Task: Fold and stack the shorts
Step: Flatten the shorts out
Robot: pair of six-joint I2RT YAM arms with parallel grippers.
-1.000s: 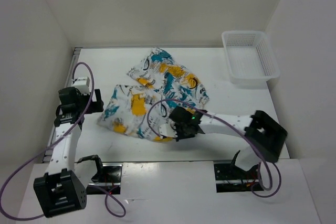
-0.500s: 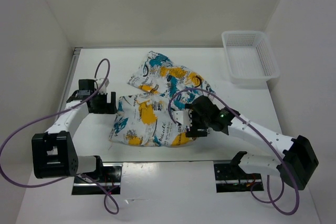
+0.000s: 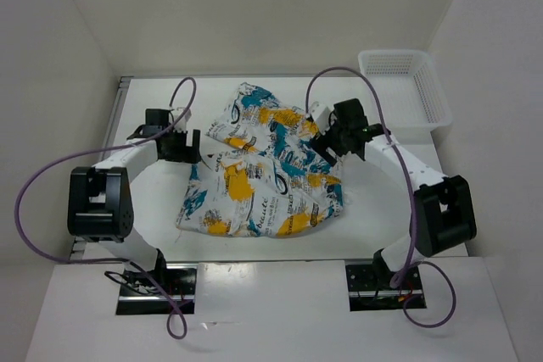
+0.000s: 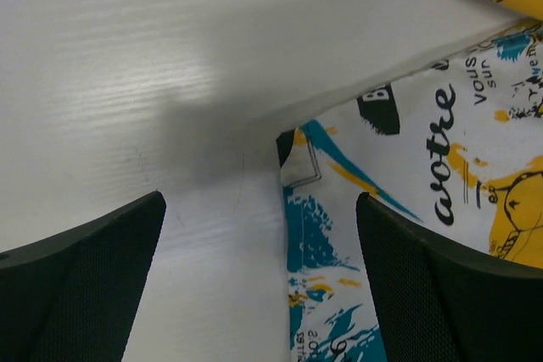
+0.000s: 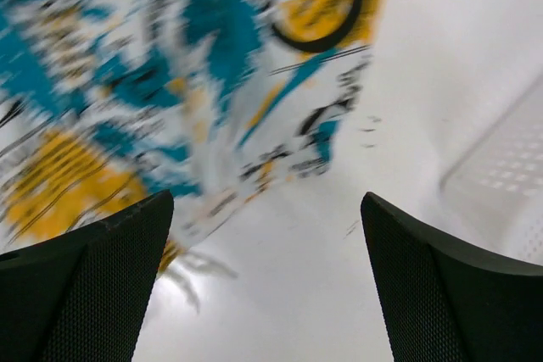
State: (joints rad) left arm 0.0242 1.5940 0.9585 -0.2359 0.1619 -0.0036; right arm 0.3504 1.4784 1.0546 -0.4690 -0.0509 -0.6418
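White worktop (image 3: 382,218) carries the shorts (image 3: 263,184), which lie crumpled between the two grippers. The left gripper (image 3: 185,147) hangs at the cloth's left edge, jaws spread wide and empty. A hem corner lies just ahead between them, with black script that looks like "votre" and block letters "VOUS" to their right. The right gripper (image 3: 325,148) sits over the shorts' right edge, jaws likewise parted and holding nothing; its view is blurred. Beyond the right jaws, well apart, stands a white mesh basket (image 3: 405,95).
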